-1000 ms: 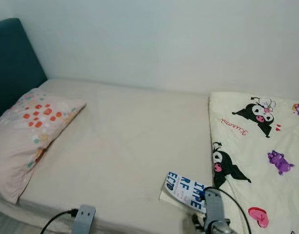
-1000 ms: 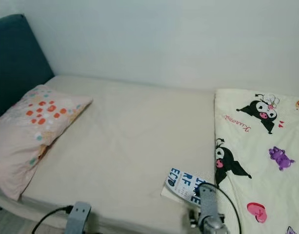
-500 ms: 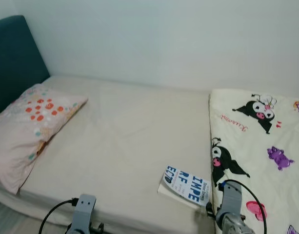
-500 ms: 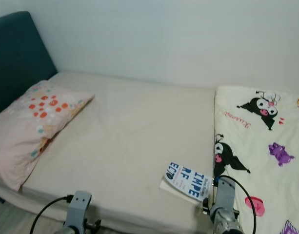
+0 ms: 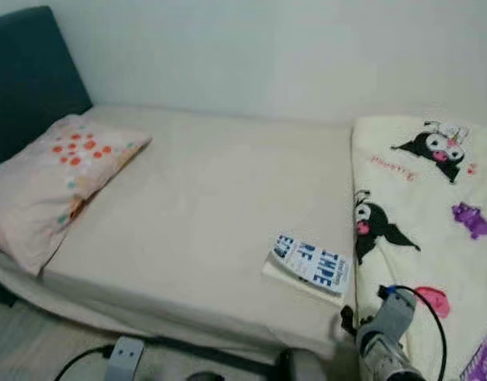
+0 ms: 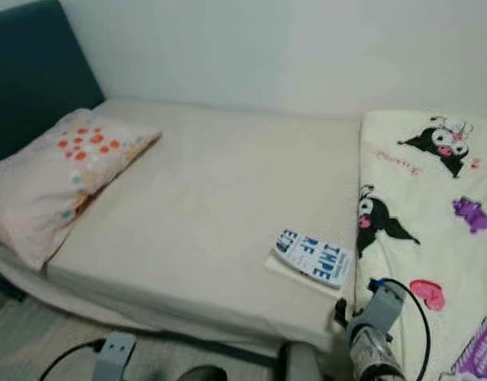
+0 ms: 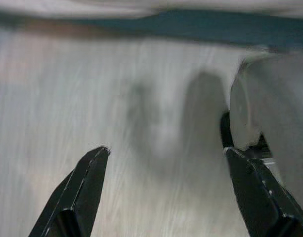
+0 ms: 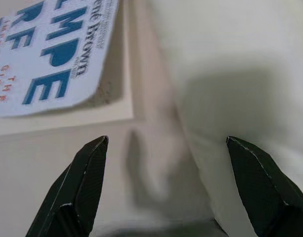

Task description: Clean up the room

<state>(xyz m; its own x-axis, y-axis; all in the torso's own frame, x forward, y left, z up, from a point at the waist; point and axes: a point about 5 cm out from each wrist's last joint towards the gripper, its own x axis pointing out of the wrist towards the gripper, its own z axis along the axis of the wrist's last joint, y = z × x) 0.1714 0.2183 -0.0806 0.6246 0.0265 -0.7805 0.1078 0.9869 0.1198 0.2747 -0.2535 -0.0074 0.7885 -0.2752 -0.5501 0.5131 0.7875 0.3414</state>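
On the bed [image 5: 187, 206], seen from the head cameras, a paperback book [image 5: 313, 263] lay near the front edge beside a cartoon-print quilt [image 5: 434, 206], the right pincer [image 8: 166, 190] close by. The right wrist view showed that pincer spread just short of the book's corner, a light, bendable thing probably best taken by its edge. The left pincer [image 7: 163, 190] hung spread over the floor [image 7: 67, 98].

Blue-lettered white book [image 5: 313, 265] lies flat on bed [image 5: 203, 206].

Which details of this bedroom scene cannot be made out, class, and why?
- Book title: head views, letters too small; right wrist view cuts it off.
- Blanket: head views, cropped at the right edge.
- Floor under the left tool: left wrist view, motion-blurred.
- Headboard: head views, cut off at the left edge.
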